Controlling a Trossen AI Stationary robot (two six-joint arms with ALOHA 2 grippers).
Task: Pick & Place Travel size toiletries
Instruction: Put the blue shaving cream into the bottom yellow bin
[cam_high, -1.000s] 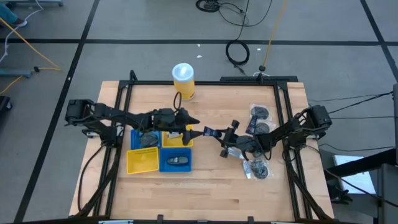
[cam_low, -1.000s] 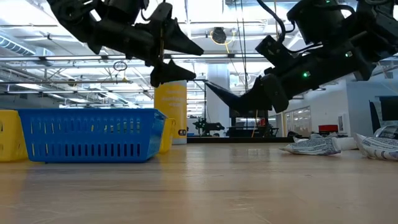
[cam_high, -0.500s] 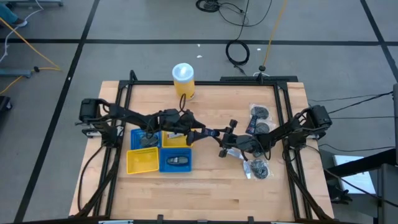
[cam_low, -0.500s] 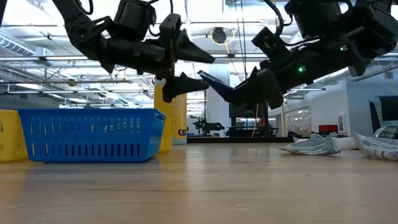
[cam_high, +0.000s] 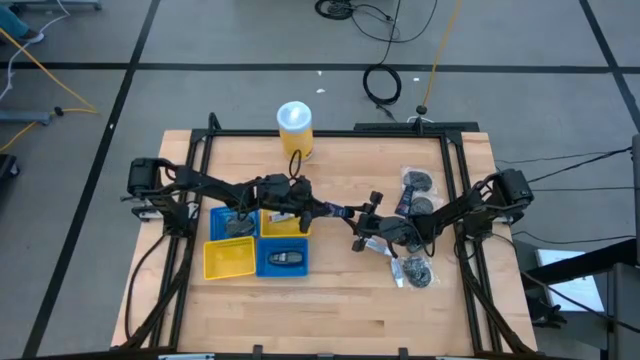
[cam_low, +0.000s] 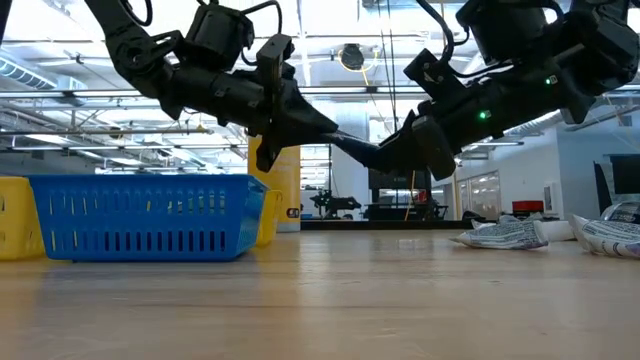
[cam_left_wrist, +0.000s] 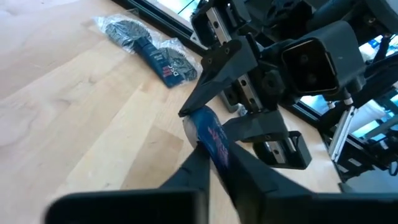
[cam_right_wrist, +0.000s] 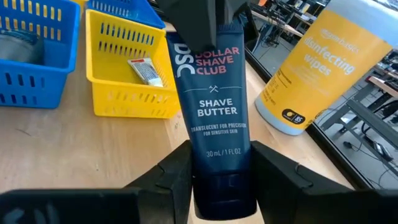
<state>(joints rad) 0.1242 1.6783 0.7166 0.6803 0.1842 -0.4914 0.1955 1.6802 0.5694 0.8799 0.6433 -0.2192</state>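
Observation:
A blue tube labelled shave butter (cam_right_wrist: 214, 106) hangs in the air over the middle of the table, between my two grippers. My left gripper (cam_high: 320, 210) comes from the trays' side and is shut on the tube's far end. My right gripper (cam_high: 362, 220) comes from the table's right and is shut on the tube's other end. Both show above the table in the low view, fingertips nearly meeting. More travel size toiletries in clear wrappers (cam_high: 416, 190) (cam_high: 412, 271) lie flat on the table's right side. My left gripper pinches the tube's flat end (cam_left_wrist: 214, 148), the one near the DSC print, between its two fingers. The fingers come nearly level from the table's left, along the tube. The tube is lifted clear of the table. My right gripper pinches the tube's dark bottom end (cam_right_wrist: 217, 177), below the small print, between its two fingers. The fingers (cam_right_wrist: 171, 177) come slanting from the table's right and lie along the tube. The tube stands out past them toward my left gripper, clear of the table.
Two blue and two yellow trays (cam_high: 228, 260) stand in a square left of centre; one yellow tray (cam_right_wrist: 134, 93) holds a small tube, one blue tray (cam_high: 283, 260) a dark item. A yellow wipes canister (cam_high: 295, 130) stands at the far edge. A black frame (cam_high: 455, 200) borders the table.
My left gripper has gone toward the table's right, up to my right gripper, and has shut on the free end of the tube. My right gripper has kept its hold on the tube, which stays clear of the table.

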